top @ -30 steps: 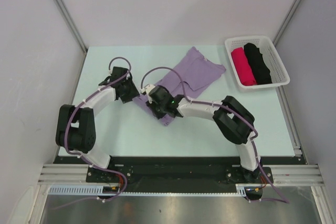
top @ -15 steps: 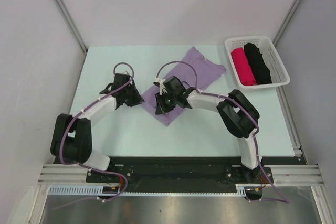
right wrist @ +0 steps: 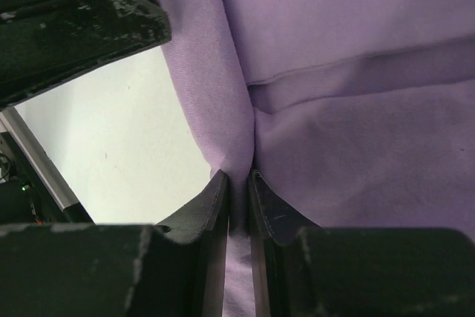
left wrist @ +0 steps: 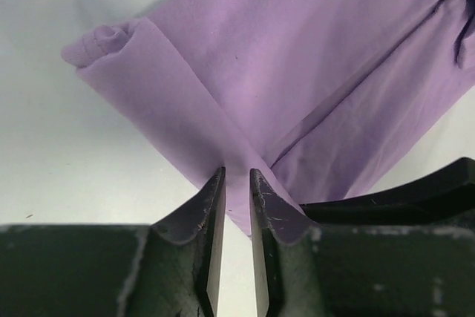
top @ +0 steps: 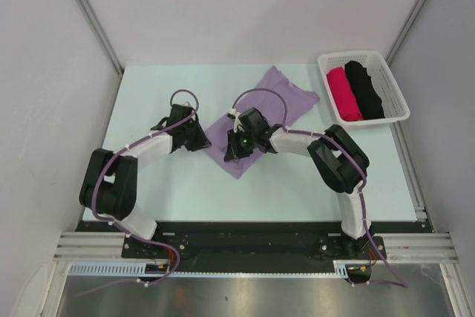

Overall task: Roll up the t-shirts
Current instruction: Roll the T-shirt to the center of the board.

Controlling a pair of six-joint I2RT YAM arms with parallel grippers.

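Pale mint tabletop (top: 148, 183), smooth and matte, carries a thin lavender t-shirt (top: 278, 98) lying diagonally at mid-table, folded into a long band with soft creases and one corner curled into a small roll. The left gripper (left wrist: 236, 183) has its scuffed black fingers drawn close on a flat fold of the cloth; the right gripper (right wrist: 237, 183) pinches a raised ridge of the same fabric. Far right, a white lattice basket (top: 355, 56) holds a pink roll (top: 344, 94) and a black roll (top: 364, 88).

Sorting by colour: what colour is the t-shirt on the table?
The t-shirt is plain lavender purple; clearest in left wrist view.
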